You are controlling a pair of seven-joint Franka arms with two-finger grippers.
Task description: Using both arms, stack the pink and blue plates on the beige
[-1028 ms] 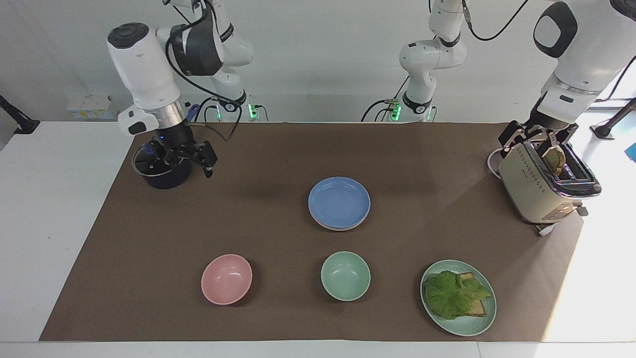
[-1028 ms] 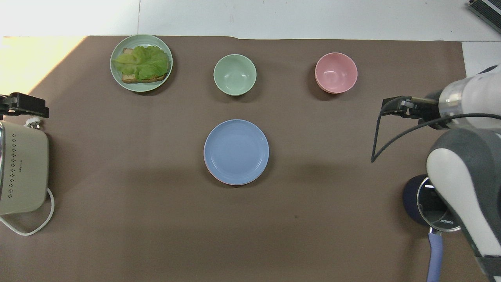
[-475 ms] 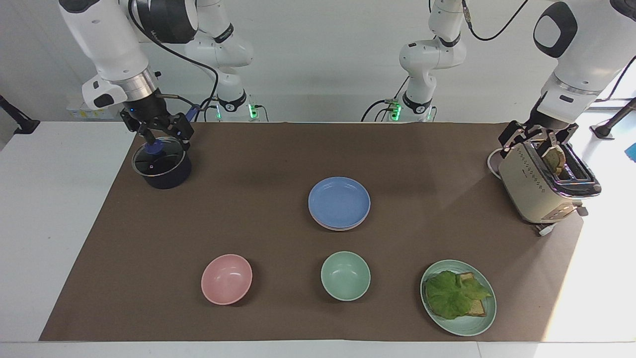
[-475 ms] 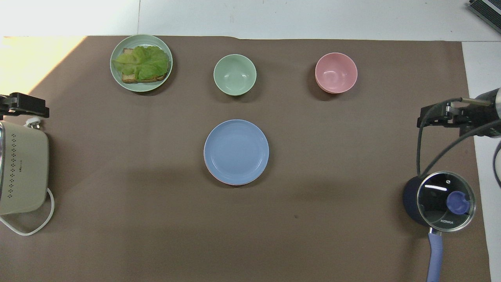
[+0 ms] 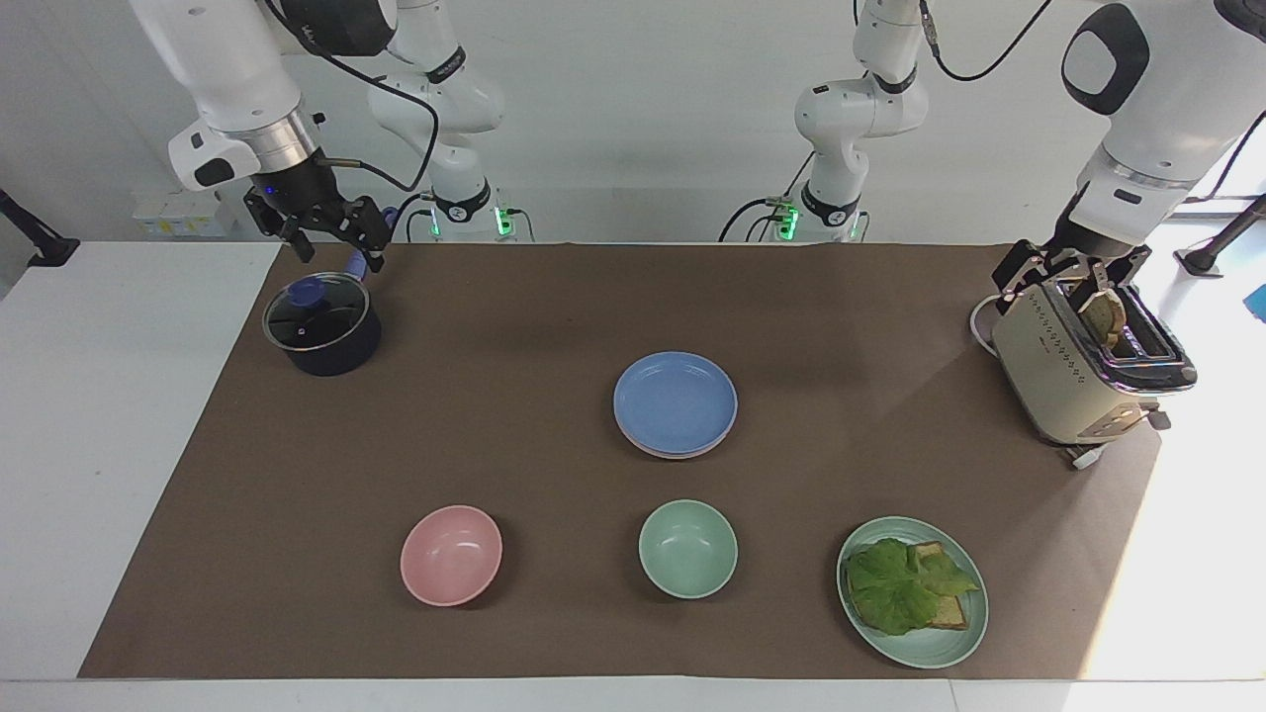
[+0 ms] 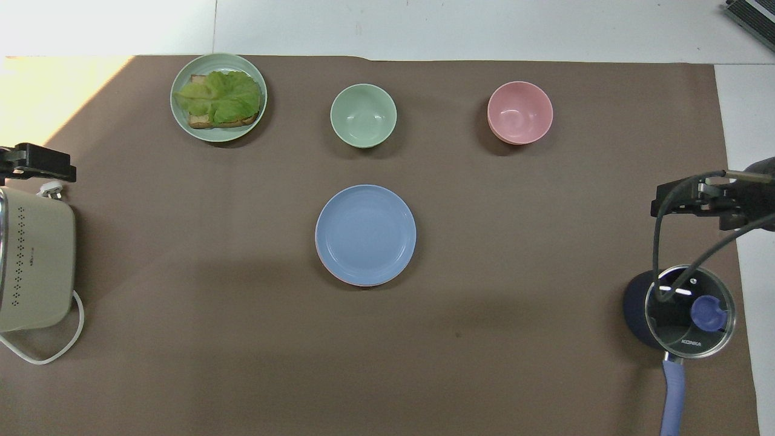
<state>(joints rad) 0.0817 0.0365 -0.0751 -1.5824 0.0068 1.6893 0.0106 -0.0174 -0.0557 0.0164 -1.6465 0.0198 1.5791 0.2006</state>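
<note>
Holding lettuce on toast (image 5: 908, 585), green plate (image 5: 945, 648), both bowls seemingly bare

Two bowls (image 5: 451, 555) (three plates (image 5: 676, 401))

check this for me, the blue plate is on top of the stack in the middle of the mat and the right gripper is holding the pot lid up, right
Not quite. The blue plate does top the stack in the middle of the mat, but the right gripper holds nothing: it hangs open and empty above the pot, and the glass lid sits on the pot. The facing view shows this.
</note>
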